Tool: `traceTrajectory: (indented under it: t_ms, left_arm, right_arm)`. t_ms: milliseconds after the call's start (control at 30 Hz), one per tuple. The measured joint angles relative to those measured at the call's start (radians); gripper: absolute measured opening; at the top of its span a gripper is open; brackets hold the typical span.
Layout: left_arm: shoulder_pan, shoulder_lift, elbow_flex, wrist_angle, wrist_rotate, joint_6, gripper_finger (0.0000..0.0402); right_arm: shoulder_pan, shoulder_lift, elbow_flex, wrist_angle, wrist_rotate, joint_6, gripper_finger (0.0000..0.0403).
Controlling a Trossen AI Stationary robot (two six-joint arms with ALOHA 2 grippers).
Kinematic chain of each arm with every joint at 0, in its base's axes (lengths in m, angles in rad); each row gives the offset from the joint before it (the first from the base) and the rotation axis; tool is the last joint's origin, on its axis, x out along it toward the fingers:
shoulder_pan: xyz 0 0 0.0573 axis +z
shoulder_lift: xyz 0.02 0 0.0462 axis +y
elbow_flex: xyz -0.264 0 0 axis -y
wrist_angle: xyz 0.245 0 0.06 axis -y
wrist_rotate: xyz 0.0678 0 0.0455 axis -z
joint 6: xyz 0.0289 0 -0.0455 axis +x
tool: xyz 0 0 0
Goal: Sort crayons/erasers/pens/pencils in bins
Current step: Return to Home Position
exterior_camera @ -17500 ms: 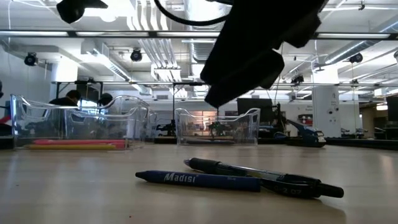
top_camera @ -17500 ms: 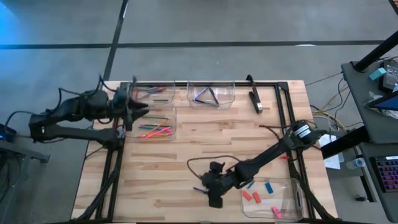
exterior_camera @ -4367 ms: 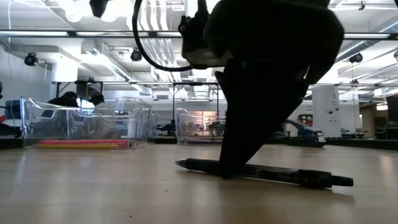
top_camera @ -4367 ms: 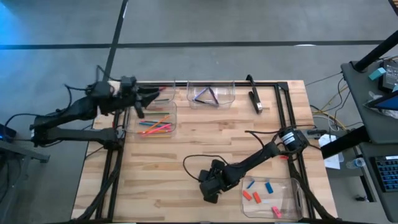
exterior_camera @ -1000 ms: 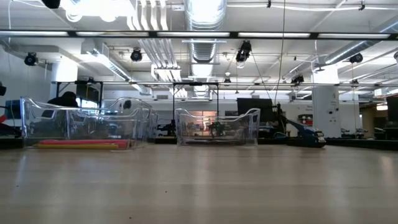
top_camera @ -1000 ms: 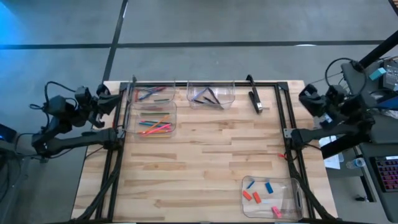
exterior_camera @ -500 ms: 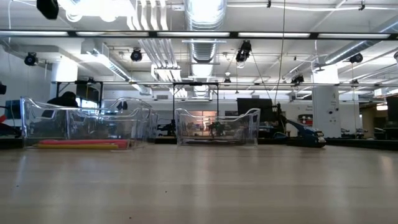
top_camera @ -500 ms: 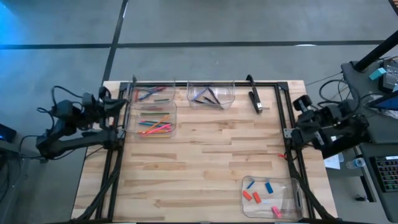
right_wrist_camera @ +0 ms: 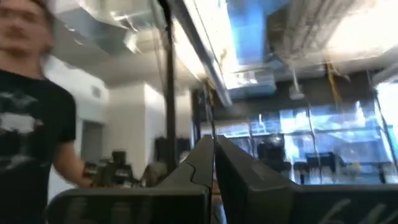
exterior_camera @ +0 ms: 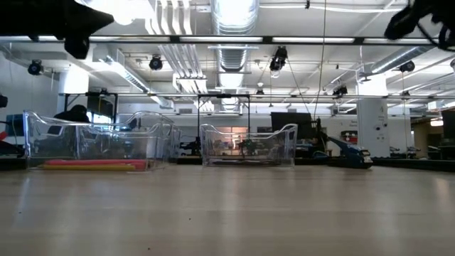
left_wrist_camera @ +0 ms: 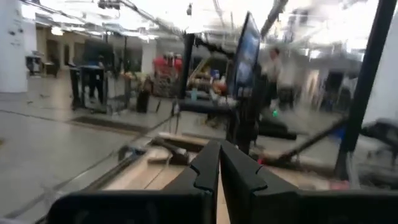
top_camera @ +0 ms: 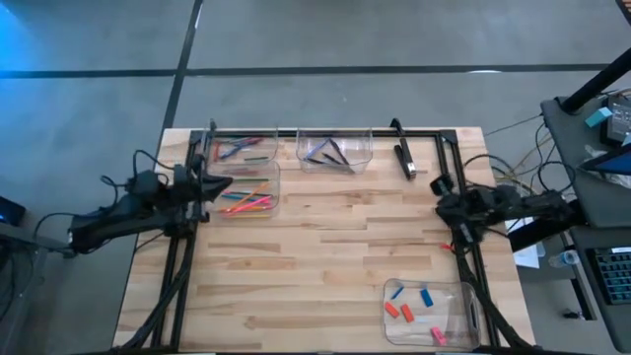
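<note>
Over at the left edge of the table [top_camera: 325, 247], the left gripper [left_wrist_camera: 219, 147] has its two fingers pressed together with nothing between them. From above, its tip overlaps the left wall of the pencil bin [top_camera: 270, 183], a clear low tray holding bright sticks [top_camera: 246, 202] in pink, orange, yellow and green, fanned loosely across its floor. Just behind that tray, against the far edge, sits the far-left bin [top_camera: 264, 140], equally clear, with a few thin sticks in blue, red and green.

Next along the far edge, apart from both arms, stands the pen bin [top_camera: 365, 138]. The pens [top_camera: 330, 151] lie inside it, slim dark sticks crossed over one another in a loose heap. In the low view this tray [exterior_camera: 249, 135] stands in the middle of the far side, its walls see-through and its corners rounded.

At the table's right edge the right gripper [right_wrist_camera: 213, 143] is likewise pinched closed and empty, well clear of every tray. Its wrist view looks up into the room, where a person [right_wrist_camera: 34, 130] in a black shirt stands.

Nearest the front right corner is the eraser bin [top_camera: 468, 296]. The erasers [top_camera: 405, 313] are scattered on its floor: short chunky blocks, two blue, two red-orange, one pink, none touching.
</note>
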Motion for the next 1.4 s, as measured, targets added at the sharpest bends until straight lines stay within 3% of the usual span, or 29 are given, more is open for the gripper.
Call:
traceTrajectory:
  t_ms: [133, 367, 533, 667, 900, 1400]
  left_arm:
    - [0.001, -0.023, -0.096, 0.091, 0.003, -0.084, 0.0]
    - [0.002, -0.04, -0.21, 0.201, 0.041, -0.141, 0.0]
    - [0.003, -0.04, -0.206, 0.171, 0.049, -0.096, 0.0]
    - [0.006, -0.041, -0.19, 0.106, 0.052, -0.064, 0.0]
    - [0.006, -0.037, -0.204, -0.008, 0.214, -0.067, 0.0]
    - [0.006, -0.001, -0.205, -0.048, 0.213, -0.067, 0.0]
  right_arm:
    - [-0.003, 0.034, -0.024, -0.041, 0.038, 0.047, 0.0009]
    - [-0.004, -0.007, -0.024, -0.097, -0.021, -0.025, 0.0009]
    - [-0.004, -0.052, -0.025, -0.261, -0.039, 0.12, 0.0009]
    - [-0.004, -0.051, -0.025, -0.318, -0.061, 0.131, 0.0009]
    - [-0.004, -0.018, -0.025, -0.46, -0.057, 0.133, 0.0009]
    - [-0.004, 0.014, -0.025, -0.546, -0.055, 0.134, 0.0009]
